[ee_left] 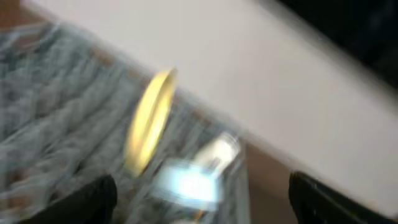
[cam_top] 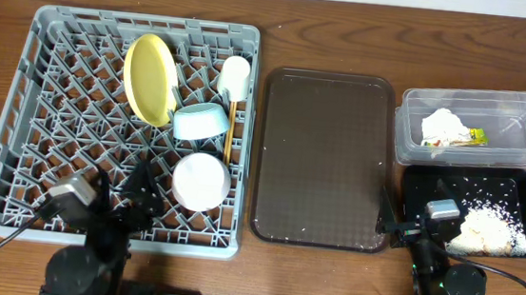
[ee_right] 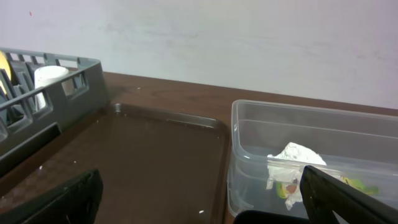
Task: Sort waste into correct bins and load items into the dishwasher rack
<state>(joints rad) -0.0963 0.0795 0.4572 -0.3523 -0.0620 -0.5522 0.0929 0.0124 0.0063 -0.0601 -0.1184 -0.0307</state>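
The grey dishwasher rack [cam_top: 38,99] holds a yellow plate [cam_top: 150,78] on edge, a light blue bowl [cam_top: 198,121], a white cup [cam_top: 235,76], a white bowl [cam_top: 201,180] and chopsticks [cam_top: 229,137]. My left gripper [cam_top: 130,193] hovers open over the rack's front, with nothing between its fingers. Its wrist view is blurred and shows the plate [ee_left: 149,121] and blue bowl [ee_left: 186,183]. The clear tub [cam_top: 524,113] holds the napkin [cam_top: 444,128] and packet [cam_top: 475,136]. Rice [cam_top: 490,229] lies in the black tray [cam_top: 422,185]. My right gripper [ee_right: 205,205] is open and empty.
A dark brown serving tray [cam_top: 324,158] lies between the rack and the bins, with a few white specks on it. In the right wrist view the tray [ee_right: 143,155] fills the foreground, the rack's wall [ee_right: 50,99] stands left and the tub [ee_right: 249,143] right.
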